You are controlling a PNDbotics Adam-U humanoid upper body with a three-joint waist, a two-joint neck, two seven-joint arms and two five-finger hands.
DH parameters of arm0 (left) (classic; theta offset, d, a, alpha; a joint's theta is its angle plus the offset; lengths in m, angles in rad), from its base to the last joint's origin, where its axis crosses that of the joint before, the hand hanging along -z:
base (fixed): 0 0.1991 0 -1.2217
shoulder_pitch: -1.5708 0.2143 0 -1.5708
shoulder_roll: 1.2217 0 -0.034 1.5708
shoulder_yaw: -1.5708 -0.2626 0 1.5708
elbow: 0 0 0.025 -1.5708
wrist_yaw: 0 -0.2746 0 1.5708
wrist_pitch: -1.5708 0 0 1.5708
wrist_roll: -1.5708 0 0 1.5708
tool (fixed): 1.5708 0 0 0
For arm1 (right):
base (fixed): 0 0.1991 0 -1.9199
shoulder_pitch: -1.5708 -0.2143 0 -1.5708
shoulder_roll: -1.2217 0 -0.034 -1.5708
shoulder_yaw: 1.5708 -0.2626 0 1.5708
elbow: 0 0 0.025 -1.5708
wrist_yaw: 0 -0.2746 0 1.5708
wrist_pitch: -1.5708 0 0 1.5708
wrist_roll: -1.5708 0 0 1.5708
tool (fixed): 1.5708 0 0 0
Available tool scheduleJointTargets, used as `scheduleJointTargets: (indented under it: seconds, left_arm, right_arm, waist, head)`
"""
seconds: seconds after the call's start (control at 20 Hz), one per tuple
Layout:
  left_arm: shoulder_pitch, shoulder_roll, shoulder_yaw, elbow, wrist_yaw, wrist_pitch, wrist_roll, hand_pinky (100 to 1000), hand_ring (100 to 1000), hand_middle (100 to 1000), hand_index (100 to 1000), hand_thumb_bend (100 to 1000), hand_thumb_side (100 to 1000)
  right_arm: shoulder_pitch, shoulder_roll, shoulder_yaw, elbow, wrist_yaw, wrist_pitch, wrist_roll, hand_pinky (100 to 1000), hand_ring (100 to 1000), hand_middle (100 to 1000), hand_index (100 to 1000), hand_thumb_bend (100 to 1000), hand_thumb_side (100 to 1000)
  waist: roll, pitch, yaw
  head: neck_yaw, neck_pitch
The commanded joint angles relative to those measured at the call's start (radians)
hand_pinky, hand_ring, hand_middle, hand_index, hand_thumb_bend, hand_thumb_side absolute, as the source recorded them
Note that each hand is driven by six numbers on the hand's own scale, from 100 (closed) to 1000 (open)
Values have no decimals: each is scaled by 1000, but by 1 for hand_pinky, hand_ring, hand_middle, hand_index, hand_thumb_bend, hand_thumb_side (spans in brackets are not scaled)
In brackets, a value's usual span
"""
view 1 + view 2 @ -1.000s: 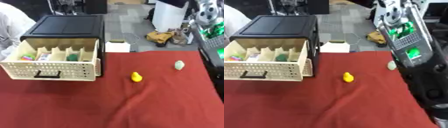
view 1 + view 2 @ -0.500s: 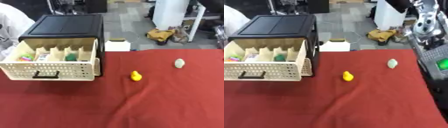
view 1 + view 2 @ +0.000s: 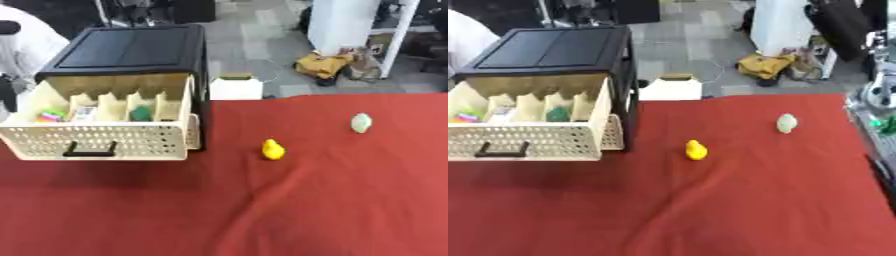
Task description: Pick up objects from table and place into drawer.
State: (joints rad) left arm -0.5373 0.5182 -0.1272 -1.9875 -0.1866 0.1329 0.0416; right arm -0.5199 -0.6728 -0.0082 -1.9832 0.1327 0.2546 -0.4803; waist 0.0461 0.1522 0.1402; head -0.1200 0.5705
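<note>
Two small things lie on the red-covered bench (image 3: 350, 210) waiting to go in: a yellow duck-shaped toy (image 3: 273, 149) near the middle and a pale green, egg-like lump (image 3: 360, 122) well off to its right. The cream drawer (image 3: 96, 142) stands pulled out of the black cabinet (image 3: 131, 50) at the left, with a few coloured bits already in its slots. Neither hand shows clearly; only part of the right arm (image 3: 877, 125) appears at the right edge of the right eye view, so I cannot tell how its fingers stand. The next step is likely a reach into the drawer's left slots. The duck looks small and rounded, so coming straight down over it and closing across its body should keep it from rolling away.
</note>
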Motion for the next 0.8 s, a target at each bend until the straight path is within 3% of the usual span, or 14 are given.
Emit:
scheduleJointTargets:
  seconds: [0.05, 0.2, 0.4, 0.45, 0.65, 0.8]
  left_arm:
    - [-40, 87, -19, -12, -53, -53, -99, 468, 120, 291, 833, 100, 1000]
    - [-64, 147, -40, -12, -89, -96, -194, 548, 264, 397, 833, 100, 1000]
    - [-71, 214, -62, -12, -92, -137, -285, 627, 403, 522, 835, 100, 1000]
    - [-71, 226, -66, -12, -90, -145, -302, 647, 436, 554, 837, 100, 1000]
    - [-64, 277, -87, -12, -75, -163, -376, 663, 515, 615, 832, 100, 1000]
    - [-66, 317, -102, -12, -58, -169, -433, 619, 494, 599, 821, 100, 1000]
  right_arm:
    - [9, -33, -24, -17, -9, -65, -35, 657, 727, 583, 772, 175, 718]
    - [43, -33, -33, -17, -20, -120, -66, 672, 739, 596, 794, 201, 810]
    - [85, -31, -45, -17, -36, -219, -59, 681, 749, 618, 808, 168, 789]
    - [95, -31, -49, -17, -39, -242, -54, 680, 746, 618, 808, 140, 743]
    - [130, -27, -66, -17, -51, -287, -42, 671, 735, 607, 802, 122, 704]
    - [144, -28, -74, -17, -59, -287, -49, 669, 733, 604, 800, 125, 692]
  waist:
    - [1, -13, -3]
    - [7, -12, -7]
    - [13, -11, -13]
    - [13, -10, -14]
    - [16, -8, -20]
    - [17, -7, -21]
  head:
    - [7, 6]
    - [15, 5]
    - [31, 5]
    - [35, 5]
    - [46, 4]
    - [47, 3]
